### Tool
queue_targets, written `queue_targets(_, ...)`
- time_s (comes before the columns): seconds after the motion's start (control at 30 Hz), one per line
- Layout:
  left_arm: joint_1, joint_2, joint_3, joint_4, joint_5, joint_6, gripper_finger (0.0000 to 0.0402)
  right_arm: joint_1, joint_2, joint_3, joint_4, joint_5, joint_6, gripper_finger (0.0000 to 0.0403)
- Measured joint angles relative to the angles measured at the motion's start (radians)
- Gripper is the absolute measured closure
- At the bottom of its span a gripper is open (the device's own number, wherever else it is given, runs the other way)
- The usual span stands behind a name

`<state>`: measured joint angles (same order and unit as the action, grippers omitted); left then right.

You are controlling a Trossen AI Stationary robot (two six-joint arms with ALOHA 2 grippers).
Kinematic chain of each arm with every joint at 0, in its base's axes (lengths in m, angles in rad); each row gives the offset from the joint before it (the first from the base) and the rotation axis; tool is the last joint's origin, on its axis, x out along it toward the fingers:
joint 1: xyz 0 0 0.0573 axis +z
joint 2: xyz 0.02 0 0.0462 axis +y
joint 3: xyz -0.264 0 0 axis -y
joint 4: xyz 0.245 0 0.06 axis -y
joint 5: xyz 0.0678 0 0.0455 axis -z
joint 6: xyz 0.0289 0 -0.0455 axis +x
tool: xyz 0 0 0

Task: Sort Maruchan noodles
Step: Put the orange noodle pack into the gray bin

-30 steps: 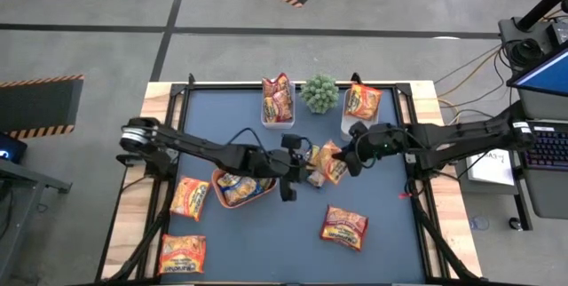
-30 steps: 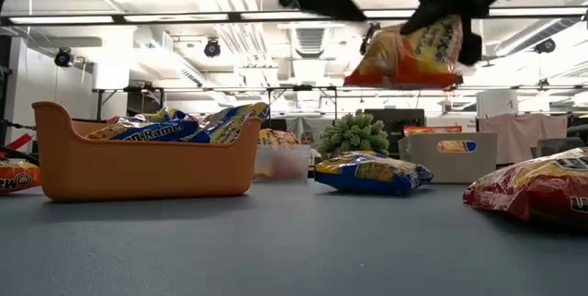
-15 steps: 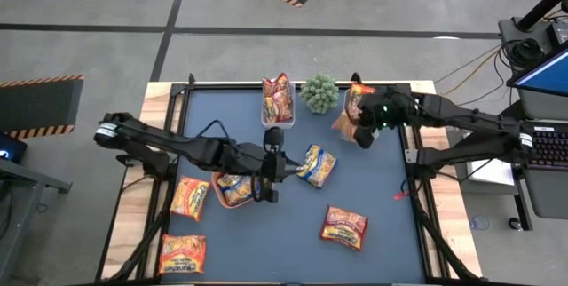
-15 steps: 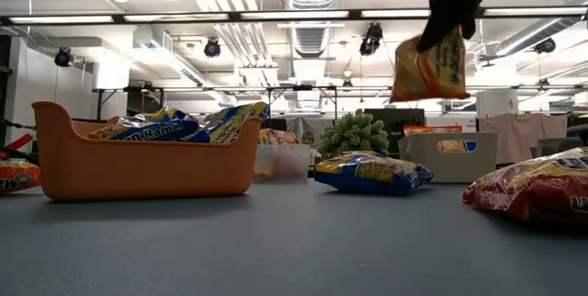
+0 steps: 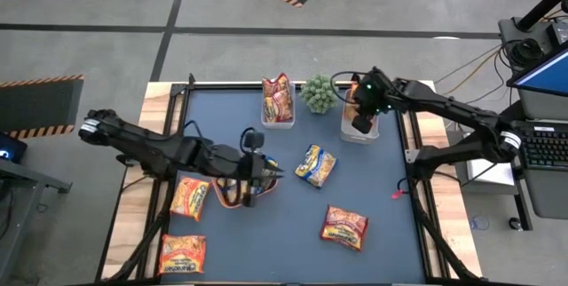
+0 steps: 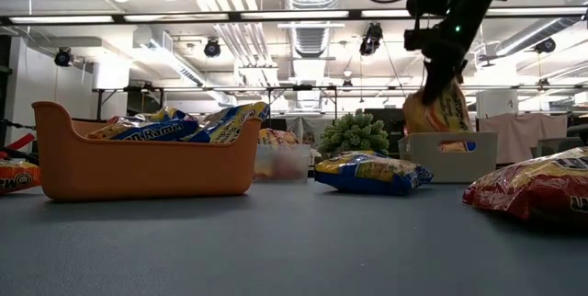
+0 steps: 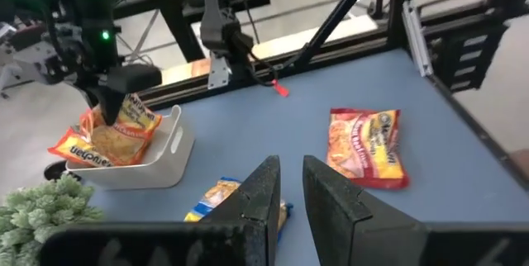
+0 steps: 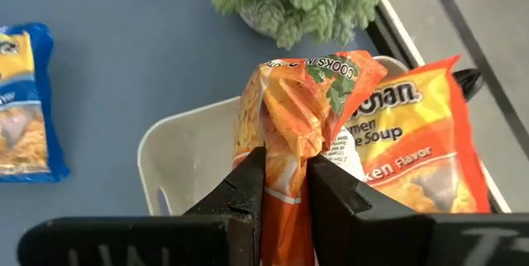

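Note:
My right gripper (image 8: 285, 175) is shut on an orange Maruchan noodles packet (image 8: 297, 92) above the white tub (image 8: 178, 154) at the far right, where another orange packet (image 8: 413, 142) lies. My left gripper (image 7: 289, 187) hovers shut and empty over the orange tray (image 5: 222, 199), which holds yellow-and-blue packets. On the table top lie a yellow-and-blue packet (image 5: 315, 164), a red one (image 5: 344, 226) and two orange ones (image 5: 189, 197) at the near left. The clear tub (image 5: 278, 99) at the far edge holds red packets. My right gripper pinches a crumpled, bunched part of the orange packet (image 8: 285, 154) between its two fingers, coming slanting down from above. The packet hangs below the fingers (image 6: 439, 108) over the white tub. Whether its lower end touches the packet in the tub, I cannot tell.
A small green plant (image 5: 318, 93) stands between the clear tub and the white tub at the far edge. The table's metal frame (image 5: 410, 117) runs just right of the white tub. Bare blue table top lies in the middle and near part.
My right gripper has carried the orange packet from the table's middle toward the far right, tipping downward and rolling, so the packet now hangs over the white tub. My left gripper has drawn back toward the table's left and risen, from beside the yellow-and-blue packet to over the orange tray.

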<state>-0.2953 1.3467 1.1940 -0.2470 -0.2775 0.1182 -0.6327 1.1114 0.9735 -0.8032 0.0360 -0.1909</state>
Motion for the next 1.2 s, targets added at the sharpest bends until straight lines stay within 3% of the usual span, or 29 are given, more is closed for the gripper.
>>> queue_targets(0.5, -0.005, -0.256, -0.305, 0.278, -0.001, -0.054, 0.0363, -0.016, 0.019, -0.105, 0.161, 0.022, -0.098, 0.0344)
queue_targets(0.63, -0.005, -0.295, -0.359, 0.328, -0.001, -0.076, 0.0363, -0.016, 0.02, -0.148, 0.226, 0.077, -0.101, 0.0344)
queue_targets(1.07, -0.005, -0.31, -0.398, 0.354, -0.001, -0.087, 0.0363, -0.016, 0.02, -0.185, 0.263, 0.123, -0.113, 0.0343)
queue_targets(1.2, -0.005, -0.307, -0.398, 0.358, -0.001, -0.087, 0.0363, -0.016, 0.02, -0.185, 0.263, 0.126, -0.099, 0.0326)
